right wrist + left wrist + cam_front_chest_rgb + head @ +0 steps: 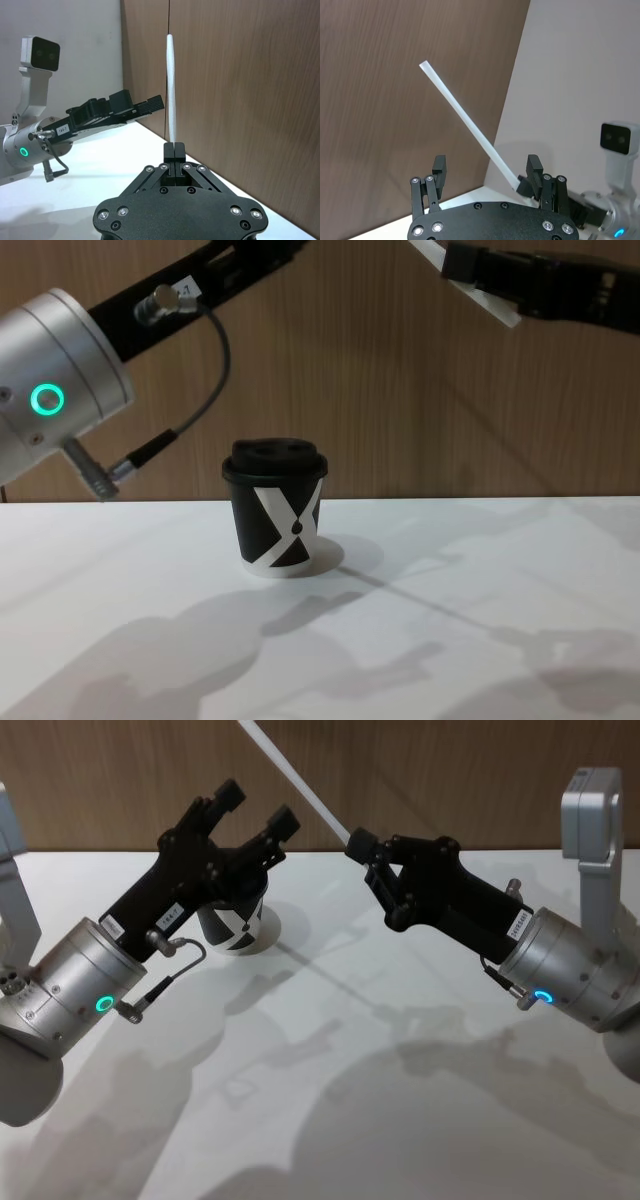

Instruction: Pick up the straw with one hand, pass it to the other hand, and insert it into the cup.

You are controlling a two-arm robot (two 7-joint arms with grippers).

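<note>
1. Right gripper (358, 845), raised at 1 o'clock, pinches the straw (295, 775) by its low end; it slants toward 11.
2. Left gripper (258, 808), spread wide, hangs above the cup (278, 510).
3. Cup on the bench (480, 620) bears a white X.

place: lab-style robot test bench | evidence: white table (330, 1120), wood-panel wall (470, 770) behind

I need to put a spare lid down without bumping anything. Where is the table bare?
Bare table lies in front of the cup, between the two arms, and to the cup's right, below the right gripper. It is crowded over the cup, where the open left gripper hangs, and beside it where the held straw slants up.
</note>
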